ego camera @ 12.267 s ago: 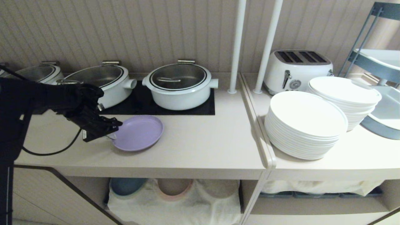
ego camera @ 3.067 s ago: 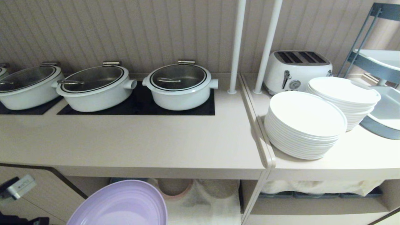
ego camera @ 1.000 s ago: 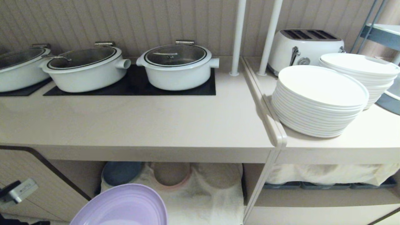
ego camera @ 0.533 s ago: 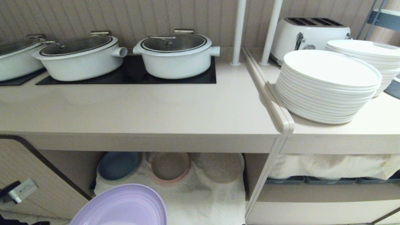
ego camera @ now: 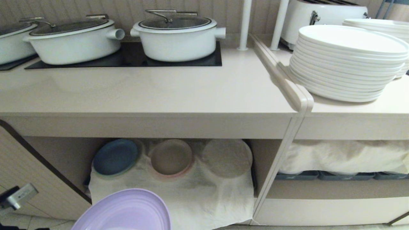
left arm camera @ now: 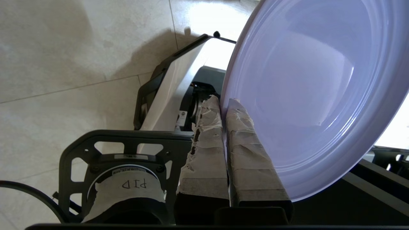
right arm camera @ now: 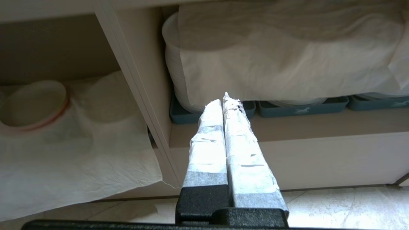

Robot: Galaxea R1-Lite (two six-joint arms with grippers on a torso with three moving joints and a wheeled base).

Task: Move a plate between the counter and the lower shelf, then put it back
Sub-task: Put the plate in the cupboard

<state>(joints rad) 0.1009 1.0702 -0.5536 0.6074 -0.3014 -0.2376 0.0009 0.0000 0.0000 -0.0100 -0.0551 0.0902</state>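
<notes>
The lavender plate (ego camera: 124, 210) hangs at the bottom edge of the head view, in front of and below the lower shelf (ego camera: 172, 179). In the left wrist view my left gripper (left arm camera: 223, 99) is shut on the rim of this plate (left arm camera: 313, 83), one taped finger on each side of it. The counter (ego camera: 143, 89) above lies bare in front of the black hob panels. The shelf niche holds a wrinkled white cloth with blue, pinkish and beige small plate stacks. My right gripper (right arm camera: 223, 97) is shut on nothing and points at the wider niche beside it.
White pots (ego camera: 177, 32) stand on the hob at the back. Large white plate stacks (ego camera: 346, 60) sit on the paler top to the right. A slanted divider post (ego camera: 281, 156) separates the two niches. Blue-grey trays (right arm camera: 300, 107) under a cloth fill the right niche. Tiled floor lies below.
The whole head view has shifted: the camera has sunk, so the counter sits higher in frame and the lower shelf shows fuller. The plate stays at the same spot in the picture, still gripped.
</notes>
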